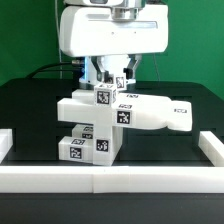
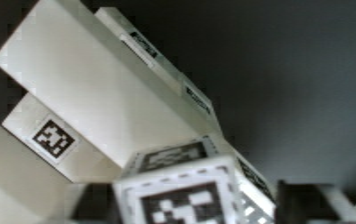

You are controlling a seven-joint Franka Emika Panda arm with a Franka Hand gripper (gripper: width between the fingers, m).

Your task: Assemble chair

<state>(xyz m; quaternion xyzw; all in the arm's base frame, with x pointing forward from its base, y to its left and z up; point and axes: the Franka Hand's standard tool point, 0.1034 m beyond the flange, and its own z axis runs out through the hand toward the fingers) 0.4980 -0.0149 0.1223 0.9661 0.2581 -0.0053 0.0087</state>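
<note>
border rail (image 1: 110, 177) edges the front; chair (image 1: 110, 115) stands just behind it.

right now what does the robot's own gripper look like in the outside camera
The glossy white boxy gripper has a wide, rounded-cornered housing with a grey metal mount on top. Two slim fingers hang from its underside, bluish-tinted with dark parts. No lettering or markings are legible on it, and the arm itself is out of frame.

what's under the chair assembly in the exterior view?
The chair assembly stands on the black table, its lowest tagged block touching it beside the border rail. The contact patch beneath is covered.
</note>
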